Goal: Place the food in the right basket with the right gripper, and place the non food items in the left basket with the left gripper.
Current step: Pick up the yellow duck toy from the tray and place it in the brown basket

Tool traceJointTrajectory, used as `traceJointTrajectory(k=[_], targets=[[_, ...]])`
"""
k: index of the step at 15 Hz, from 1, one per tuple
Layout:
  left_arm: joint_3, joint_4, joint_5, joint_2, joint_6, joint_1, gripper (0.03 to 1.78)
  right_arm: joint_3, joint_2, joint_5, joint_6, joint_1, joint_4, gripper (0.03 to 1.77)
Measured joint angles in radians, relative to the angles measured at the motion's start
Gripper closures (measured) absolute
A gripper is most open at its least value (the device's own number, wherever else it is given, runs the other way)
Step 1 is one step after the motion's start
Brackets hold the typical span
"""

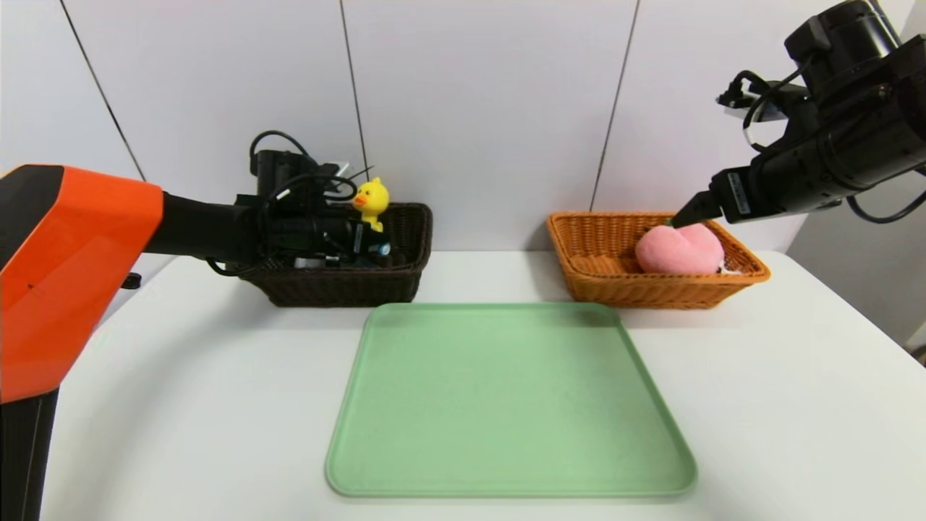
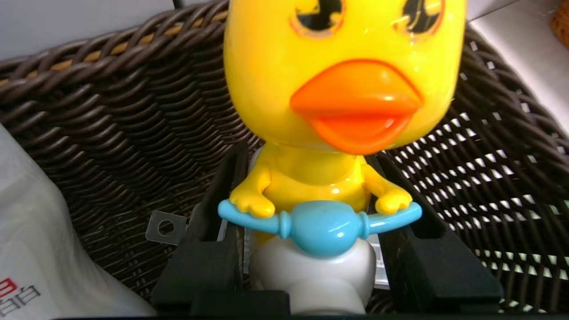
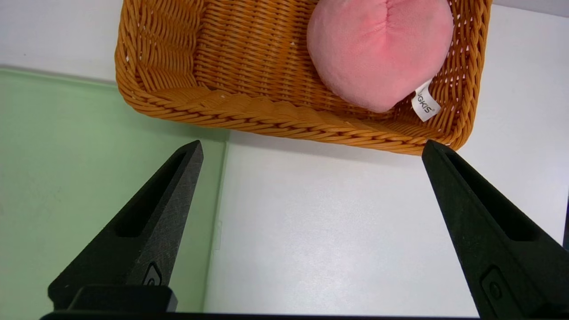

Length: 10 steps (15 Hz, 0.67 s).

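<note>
Table: a white surface runs from your side back to the wall [image 1: 477,108], which is pale with thin dark seams.
Tray: a flat, pale green tray [image 1: 506,405] with rounded corners lies in front of you, between and nearer than the two baskets.
Orange basket: a wicker basket [image 1: 600,289] sits beyond the tray, toward your right.
Peach: the pink plush peach [image 1: 676,250] rests inside the orange basket, in its right part; a white tag [image 3: 425,102] sticks out from it.
Right gripper: your right gripper [image 3: 312,144] is raised by the orange basket, its jaws spread wide with nothing between them.
Dark basket: a nearly black wicker basket [image 1: 347,286] sits beyond the tray, toward your left.
Left gripper: your left gripper [image 2: 311,153] is at the dark basket, its jaws closed around the duck's body.
Duck: the yellow toy duck [image 2: 344,89] is upright, orange-billed, its hands on blue handlebars [image 2: 324,226].
White package: a pale package [image 2: 49,249] with red and dark print lies beside the duck.
Metal tab: a small piece with a round hole [image 2: 155,226] shows near the gripper.
</note>
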Motion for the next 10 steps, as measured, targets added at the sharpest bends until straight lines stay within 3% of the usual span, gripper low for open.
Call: traceJointTrajectory(k=[3,10], targets=[[-0.016,-0.001,0.0,0.023,0.0,-0.001,0.96,0.0,0.0,0.0,0.0,-0.002,0.0,0.1],[-0.029,-0.031,0.0,0.045,0.0,0.001,0.47,0.004,-0.004,0.0,0.0,-0.003,0.001,0.1]])
